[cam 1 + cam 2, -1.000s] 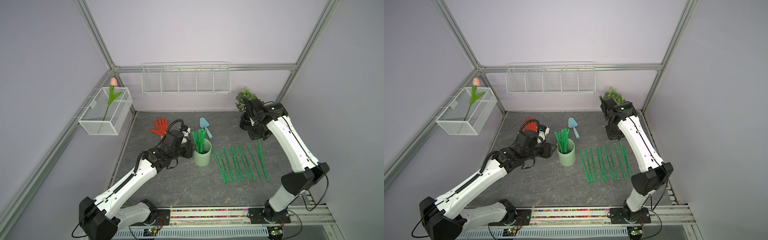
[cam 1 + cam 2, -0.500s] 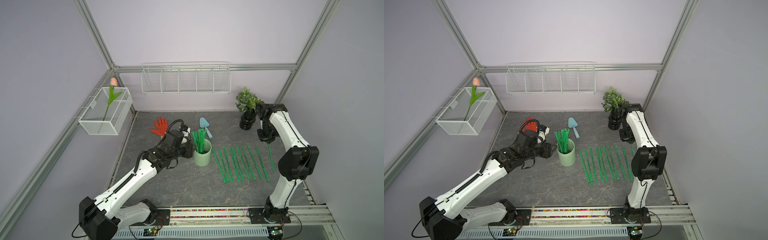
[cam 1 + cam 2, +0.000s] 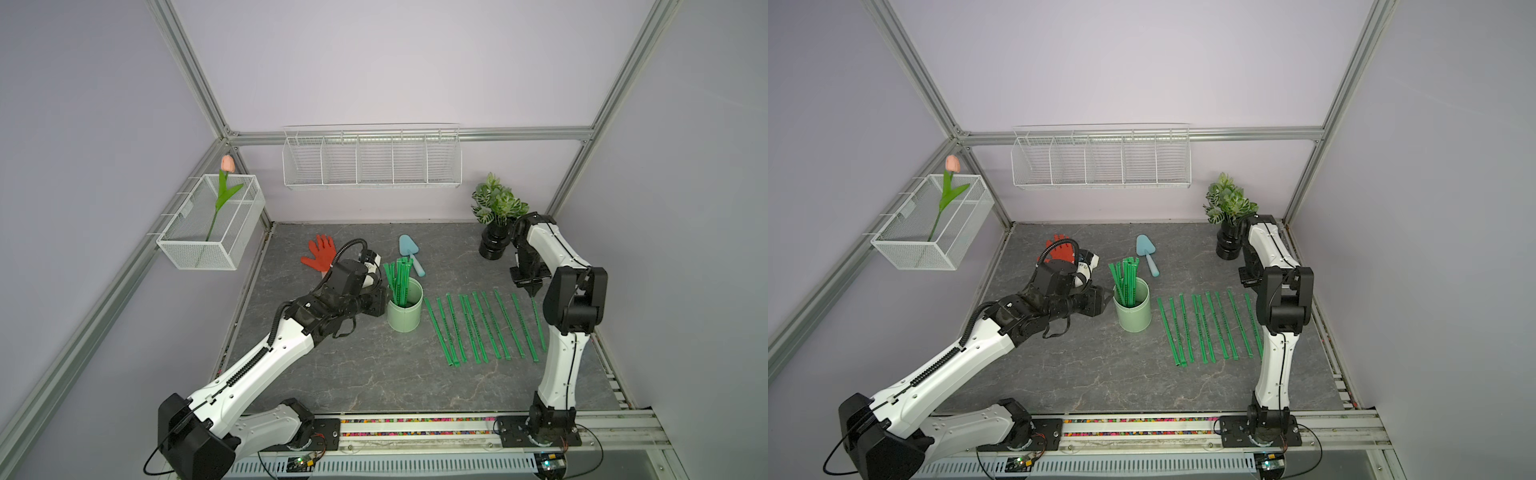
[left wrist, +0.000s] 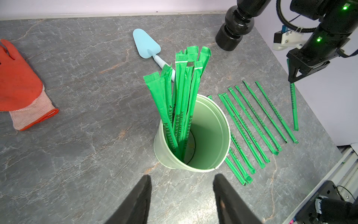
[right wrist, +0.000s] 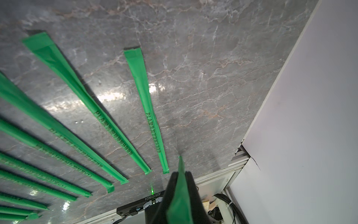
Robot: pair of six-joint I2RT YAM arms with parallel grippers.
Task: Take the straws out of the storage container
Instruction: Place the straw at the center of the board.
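Observation:
The storage container (image 3: pixel 405 318) (image 3: pixel 1134 318) (image 4: pixel 211 124) is a mint-green cup standing mid-table. Several green straws (image 3: pixel 398 278) (image 3: pixel 1126 277) (image 4: pixel 181 91) lean against its left inner side. More straws (image 3: pixel 482 328) (image 3: pixel 1209 328) (image 4: pixel 251 120) (image 5: pixel 81 93) lie in a row to its right. My left gripper (image 3: pixel 385 300) (image 3: pixel 1109 297) (image 4: pixel 182 181) is open just left of the cup, its fingertips short of the wall. My right gripper (image 3: pixel 532 291) (image 4: pixel 293 78) (image 5: pixel 181 175) is shut on one straw (image 3: pixel 538 322) (image 4: pixel 294 104) (image 5: pixel 180 195), which hangs over the row's right end.
Behind the cup lie a red glove (image 3: pixel 320 257) and a blue trowel (image 3: pixel 409 253). A black potted plant (image 3: pixel 494 245) stands at the back right, close behind my right arm. A white wire basket hangs on the back wall. A mesh basket (image 3: pixel 212 237) with a tulip hangs at left.
My right arm has folded back from beside the plant and brought its straw forward and down to the right end of the row. My left arm and the cup have not moved.

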